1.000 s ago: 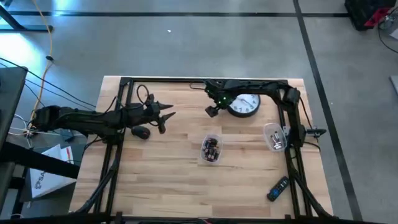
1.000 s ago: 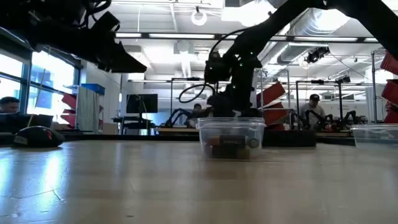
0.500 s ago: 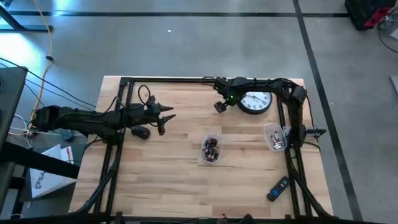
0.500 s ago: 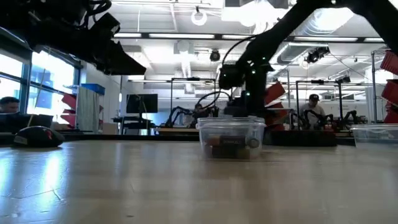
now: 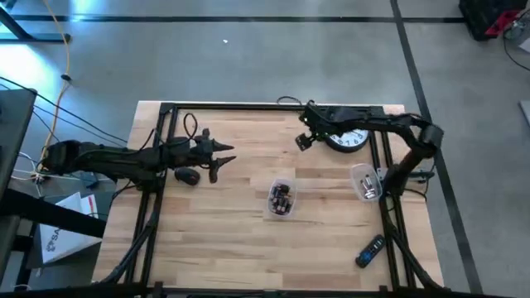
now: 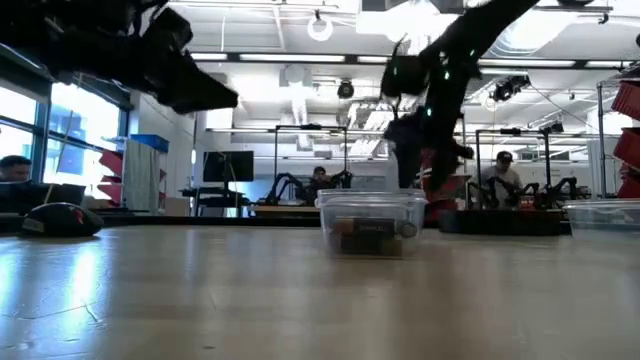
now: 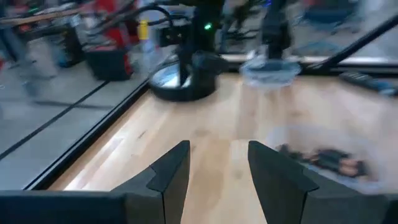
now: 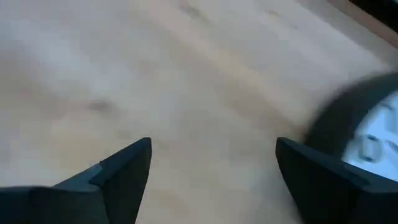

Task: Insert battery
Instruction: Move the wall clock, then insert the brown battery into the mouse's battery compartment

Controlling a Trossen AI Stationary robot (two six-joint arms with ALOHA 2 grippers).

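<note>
- Wooden tabletop [image 5: 232, 240]: right end effector [image 5: 302, 141] hangs wide open, empty, at nine o'clock of the clock [image 5: 352, 139].
- Left end effector [image 5: 222, 154] waits part-open, empty, at ten o'clock of the battery tub [image 5: 281, 199].

We see grey concrete floor [image 5: 273, 58] around wooden table [image 5: 224, 240]; behind table, window [image 6: 72, 130] at one side, ceiling lights [image 6: 320, 27] overhead.

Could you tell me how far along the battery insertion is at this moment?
Nothing looks done yet: the batteries lie in their clear container mid-table. In hand: the right end effector hangs open and empty beside the wall clock; the left end effector, also open and empty, waits above the table near the computer mouse. Left: picking a battery and fitting it.
</note>
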